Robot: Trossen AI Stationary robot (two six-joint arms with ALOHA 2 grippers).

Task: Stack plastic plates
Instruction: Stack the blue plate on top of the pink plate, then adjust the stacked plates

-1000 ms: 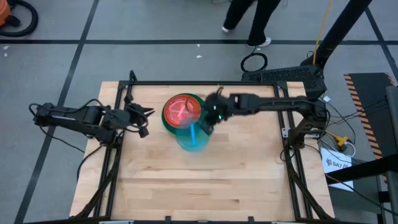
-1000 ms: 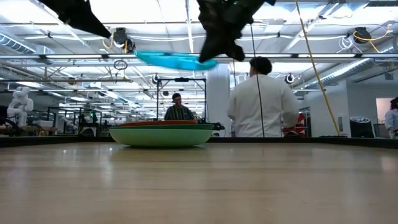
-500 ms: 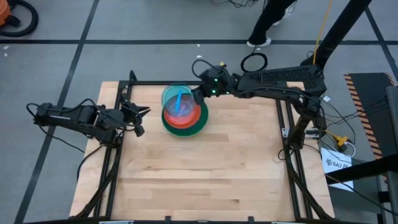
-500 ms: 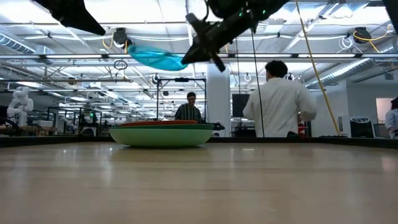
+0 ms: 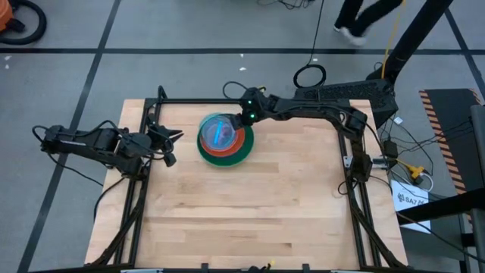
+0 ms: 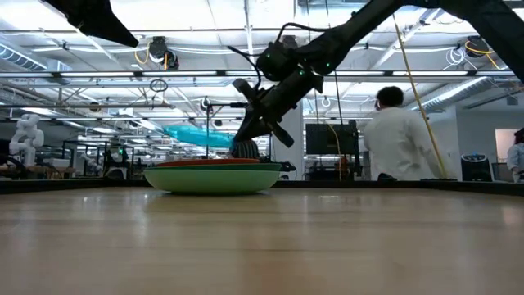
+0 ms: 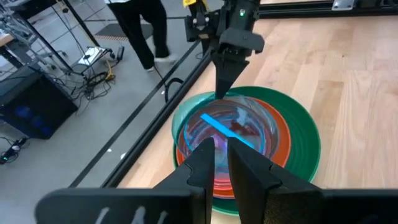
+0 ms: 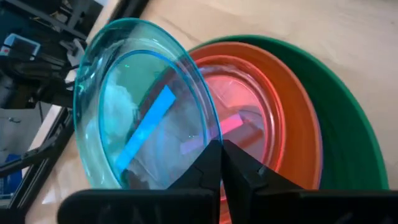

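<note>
A stack of plastic plates (image 5: 235, 154) rests on the table toward its far edge. A wide dark green plate (image 8: 339, 124) is at the bottom, with a red-orange plate (image 8: 292, 106) and a pink plate (image 8: 249, 118) nested in it; other plates are hidden. My right gripper (image 5: 242, 119) is over the stack's far right side, shut on the translucent blue plate (image 5: 217, 130), which is tilted just above the stack (image 6: 213, 176). My left gripper (image 7: 218, 149) waits slightly open at the table's left edge (image 5: 168, 144), pointing at the stack. My right gripper pinches the blue plate's rim (image 8: 210, 132) between its two fingers, on the side toward the table's far right. The fingers (image 6: 248, 141) slant down from the far right. The plate (image 6: 196, 135) is tilted above the stack; I cannot tell whether it touches the plates below.
Bare wooden tabletop (image 5: 250, 220) stretches from the stack to the near edge. A black frame (image 5: 227, 101) borders the far edge. People (image 6: 397, 135) stand and walk in the room beyond the table.
My right gripper carried the blue plate from the stack's near side toward the far edge, over the stack, then lowered it. The plate was high above the table and now sits tilted just above the stack. The left arm kept still.
</note>
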